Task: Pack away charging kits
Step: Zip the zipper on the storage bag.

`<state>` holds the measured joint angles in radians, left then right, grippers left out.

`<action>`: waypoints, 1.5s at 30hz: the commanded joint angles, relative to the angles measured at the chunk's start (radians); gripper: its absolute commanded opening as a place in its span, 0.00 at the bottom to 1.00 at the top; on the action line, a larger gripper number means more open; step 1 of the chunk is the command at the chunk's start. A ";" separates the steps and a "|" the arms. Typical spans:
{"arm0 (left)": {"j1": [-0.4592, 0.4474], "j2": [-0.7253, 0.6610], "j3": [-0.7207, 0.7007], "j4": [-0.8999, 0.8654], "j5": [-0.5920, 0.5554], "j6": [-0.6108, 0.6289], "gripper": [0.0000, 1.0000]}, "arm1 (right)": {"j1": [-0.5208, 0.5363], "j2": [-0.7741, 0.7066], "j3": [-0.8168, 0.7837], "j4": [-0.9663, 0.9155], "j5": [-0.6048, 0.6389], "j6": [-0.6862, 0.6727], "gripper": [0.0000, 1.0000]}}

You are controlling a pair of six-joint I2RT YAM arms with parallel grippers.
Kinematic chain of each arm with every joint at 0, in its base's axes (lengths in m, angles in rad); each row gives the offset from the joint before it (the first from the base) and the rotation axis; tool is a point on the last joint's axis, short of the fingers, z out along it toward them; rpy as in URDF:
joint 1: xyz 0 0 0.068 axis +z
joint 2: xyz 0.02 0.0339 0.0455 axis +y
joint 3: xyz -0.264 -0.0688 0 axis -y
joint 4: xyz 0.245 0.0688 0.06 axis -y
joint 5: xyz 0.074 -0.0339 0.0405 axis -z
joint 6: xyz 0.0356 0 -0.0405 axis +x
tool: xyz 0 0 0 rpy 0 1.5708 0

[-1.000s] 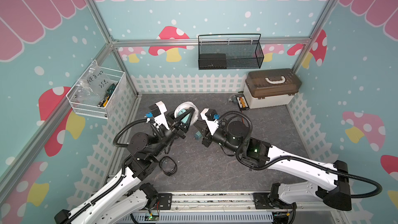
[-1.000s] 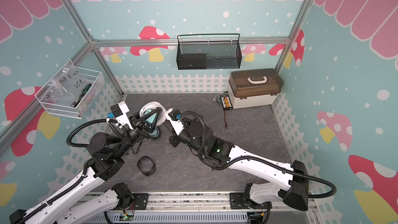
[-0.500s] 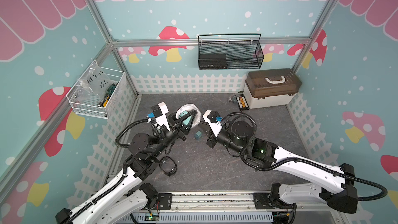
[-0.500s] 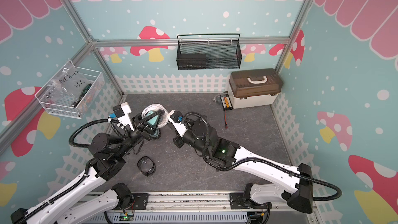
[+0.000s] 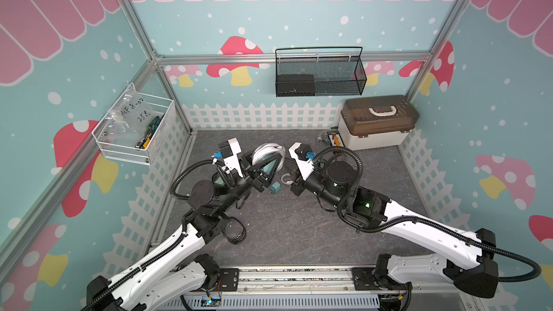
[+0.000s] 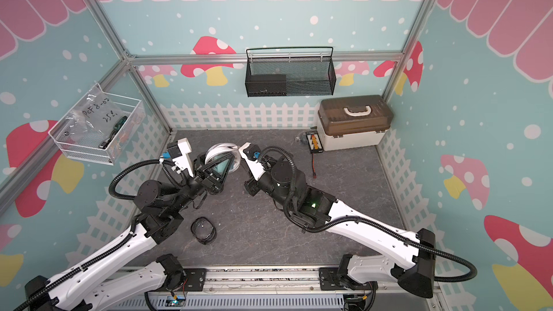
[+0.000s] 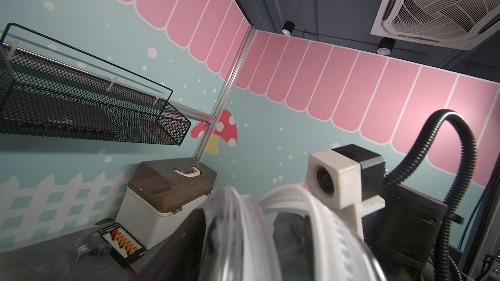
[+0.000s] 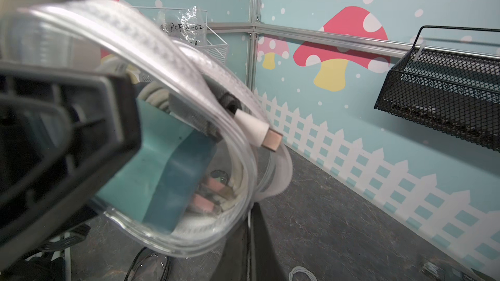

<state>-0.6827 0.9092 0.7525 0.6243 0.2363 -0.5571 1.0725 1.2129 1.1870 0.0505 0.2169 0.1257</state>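
Both top views are lit evenly and brightly from overhead. Only soft, faint shadows are cast on the floor [image 5: 284, 234] beneath the arms at 7 and 4 o'clock. The frame posts [image 5: 134, 22] at 10 and 2 o'clock are splayed by wide-angle distortion. In both wrist views the clear pouch [image 7: 243, 239] is rendered blurred, with glare on its rim, while the walls are shown sharp.

The floor [image 5: 299, 234] is dark grey and marbled. The walls [image 5: 299, 25] are teal with white dots, red mushrooms and pink scallops. The charger cube [image 5: 275, 188] is teal, the cable [image 5: 286, 178] beside it white. The far-right box [image 5: 374, 140] is beige, its lid [image 5: 359, 115] brown.
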 commanded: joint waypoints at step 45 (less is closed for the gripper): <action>0.020 0.009 0.244 -0.713 0.206 0.109 0.00 | -0.054 -0.139 0.014 -0.043 0.048 -0.199 0.00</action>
<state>-0.6567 0.9077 0.9783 0.0658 0.3763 -0.4702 1.0523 1.1191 1.1591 -0.0673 0.1860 -0.0490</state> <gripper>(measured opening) 0.305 0.047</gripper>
